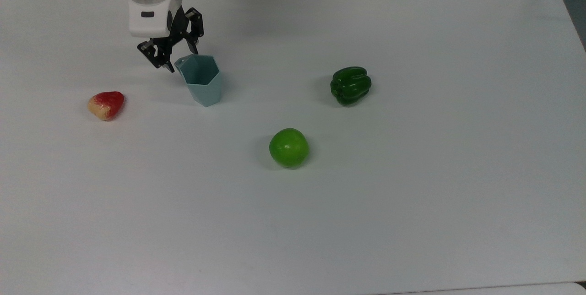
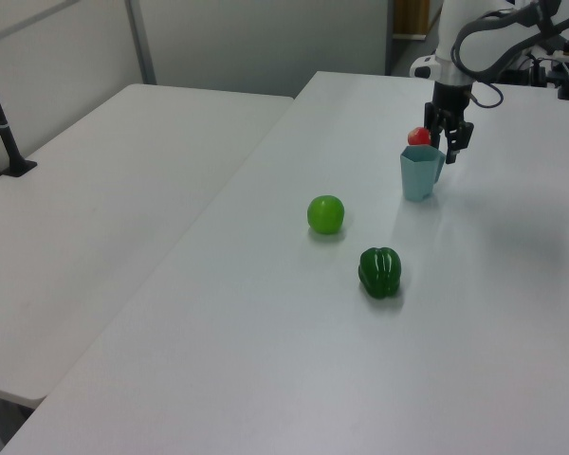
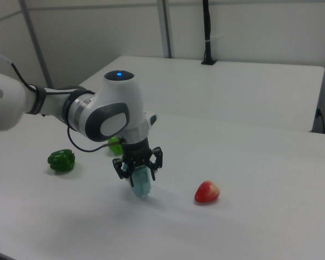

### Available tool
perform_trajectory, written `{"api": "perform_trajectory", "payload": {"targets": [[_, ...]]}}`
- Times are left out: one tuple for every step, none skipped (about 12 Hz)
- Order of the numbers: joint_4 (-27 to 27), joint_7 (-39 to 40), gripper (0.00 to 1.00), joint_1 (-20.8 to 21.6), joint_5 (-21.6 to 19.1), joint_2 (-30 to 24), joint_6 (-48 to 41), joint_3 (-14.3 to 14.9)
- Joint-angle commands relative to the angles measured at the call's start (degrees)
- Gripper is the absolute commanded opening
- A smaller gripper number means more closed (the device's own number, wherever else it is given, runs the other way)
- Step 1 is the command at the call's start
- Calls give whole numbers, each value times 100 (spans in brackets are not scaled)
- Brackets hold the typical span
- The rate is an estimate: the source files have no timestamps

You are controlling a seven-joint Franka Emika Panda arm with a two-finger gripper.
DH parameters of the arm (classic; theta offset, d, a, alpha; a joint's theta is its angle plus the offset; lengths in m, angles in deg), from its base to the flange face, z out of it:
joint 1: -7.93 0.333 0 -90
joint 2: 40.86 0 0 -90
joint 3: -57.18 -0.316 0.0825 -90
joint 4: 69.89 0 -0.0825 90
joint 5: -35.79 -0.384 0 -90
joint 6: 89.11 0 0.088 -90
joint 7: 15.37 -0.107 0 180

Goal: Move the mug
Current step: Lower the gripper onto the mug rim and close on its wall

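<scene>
- White worktop (image 1: 412, 221) fills my top view, bare along its near edge; a second pale worktop (image 2: 104, 190) adjoins it on the left view's left.
- Nearest to me in the top view is the lime (image 1: 289, 147), a round bright green fruit, well apart from everything else; I see it in the left view too (image 2: 326, 214).
- Further back, toward the top view's right, sits the pepper (image 1: 350, 85), dark green and lobed (image 2: 380, 272); in the right view it lies at the far left (image 3: 62, 160).
- On the top view's left lies the red fruit (image 1: 106, 105), red with a pale yellowish end (image 3: 207, 192); in the left view just its top peeks over the mug's rim (image 2: 419, 136).
- Between the red fruit and the pepper stands the mug (image 1: 201, 79), upright on the worktop, hexagonal mouth up, its small handle at the rim on the top view's left. It shows pale blue-grey in the left view (image 2: 421, 173) and partly behind the fingers in the right view (image 3: 142, 184).
- My tool (image 1: 179, 60) hangs just above the mug's handle side, fingers spread apart and gripping nothing, one to each side of the handle corner (image 2: 449, 149) (image 3: 137, 172).
- I can't tell whether either finger touches the mug.
- Above it I see the white wrist (image 1: 149, 8).
</scene>
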Motion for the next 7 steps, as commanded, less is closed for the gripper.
{"api": "perform_trajectory", "payload": {"targets": [[-145,-311,64,101,124,5,264,-15],[-145,-311,63,101,124,13,273,-15],[-136,-311,56,110,141,31,273,-15],[-127,-311,52,101,159,66,273,-15],[-92,-311,46,101,167,92,273,-15],[-83,-311,45,110,168,110,281,-15],[-66,-311,45,110,168,119,273,-15]]}}
